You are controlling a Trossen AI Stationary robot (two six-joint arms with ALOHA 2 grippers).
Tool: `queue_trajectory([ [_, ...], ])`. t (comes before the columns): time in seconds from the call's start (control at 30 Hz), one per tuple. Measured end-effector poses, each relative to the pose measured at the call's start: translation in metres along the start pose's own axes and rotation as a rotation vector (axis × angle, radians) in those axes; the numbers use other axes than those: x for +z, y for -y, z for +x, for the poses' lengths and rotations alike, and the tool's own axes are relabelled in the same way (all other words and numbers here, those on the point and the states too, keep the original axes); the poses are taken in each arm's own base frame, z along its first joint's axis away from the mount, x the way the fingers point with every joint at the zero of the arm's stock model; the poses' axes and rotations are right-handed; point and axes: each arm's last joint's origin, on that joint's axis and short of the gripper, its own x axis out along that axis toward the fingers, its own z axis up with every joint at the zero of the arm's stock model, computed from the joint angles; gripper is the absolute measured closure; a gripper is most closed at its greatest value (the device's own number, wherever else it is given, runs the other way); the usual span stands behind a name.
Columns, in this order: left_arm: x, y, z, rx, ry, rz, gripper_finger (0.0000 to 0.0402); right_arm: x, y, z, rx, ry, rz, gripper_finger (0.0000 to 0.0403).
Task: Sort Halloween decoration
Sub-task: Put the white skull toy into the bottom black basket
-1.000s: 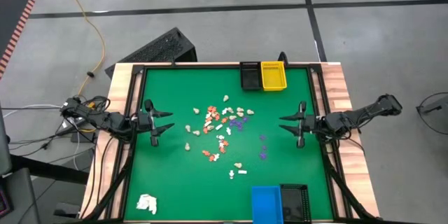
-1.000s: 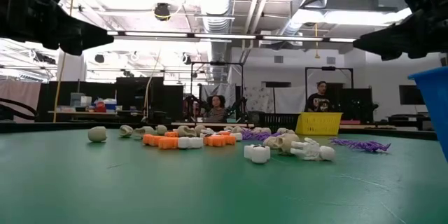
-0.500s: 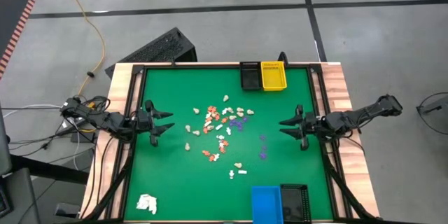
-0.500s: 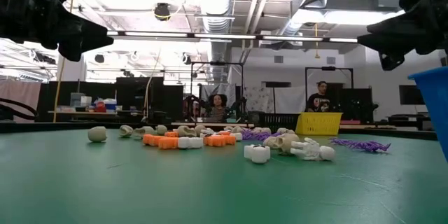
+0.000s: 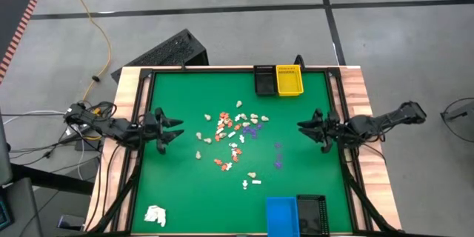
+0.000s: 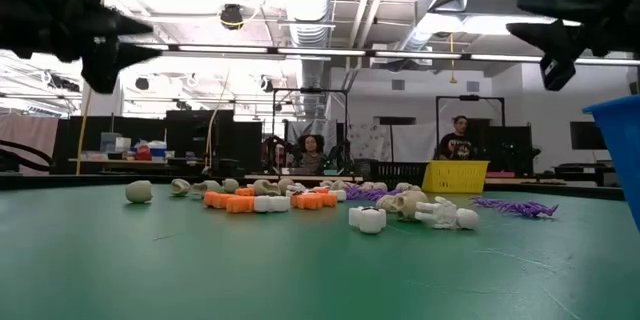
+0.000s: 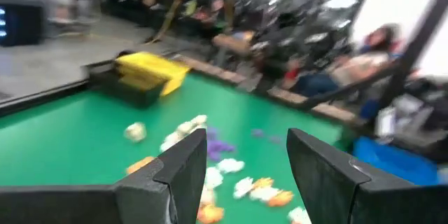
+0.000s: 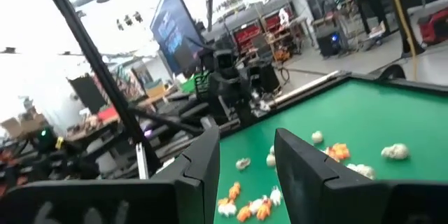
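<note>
High view: straight down on the whole tabletop (image 5: 185, 192).
Low view: level across it.
Wrist views: facing inward.
Shared: decoration pieces (image 5: 233, 137).

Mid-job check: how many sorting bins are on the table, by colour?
Yellow bin: 1
Blue bin: 1
Black bins: 2, one beside the yellow, one beside the blue
Total: 4

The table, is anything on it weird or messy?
Yes. The Halloween decoration pieces lie scattered mid-table, none sorted into the yellow bin or blue bin. A crumpled white lump sits alone in one corner, unlike the rest.
</note>
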Motion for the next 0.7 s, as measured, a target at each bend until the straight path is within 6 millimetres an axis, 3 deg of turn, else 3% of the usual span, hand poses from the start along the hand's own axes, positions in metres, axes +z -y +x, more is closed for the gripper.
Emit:
queue_trajectory([
  [0.13, 0.019, 0.005, -0.002, -0.084, 0.057, -0.047, 0.0213, 0.009, -0.002, 0.0, 0.016, 0.088, 0.032, 0.0266],
  [0.37, 0.071, 0.018, -0.003, -0.132, 0.124, -0.083, 0.0213, 0.012, 0.0, 0.001, -0.002, 0.116, 0.032, 0.0266],
  [0.57, 0.111, 0.041, 0.018, -0.082, -0.112, 0.06, 0.0213, 0.017, 0.002, 0.001, -0.056, 0.162, 0.026, 0.0266],
  [0.7, 0.135, 0.057, 0.034, -0.028, -0.3, 0.174, 0.0213, 0.037, -0.007, 0.006, -0.048, 0.178, -0.109, 0.0266],
])
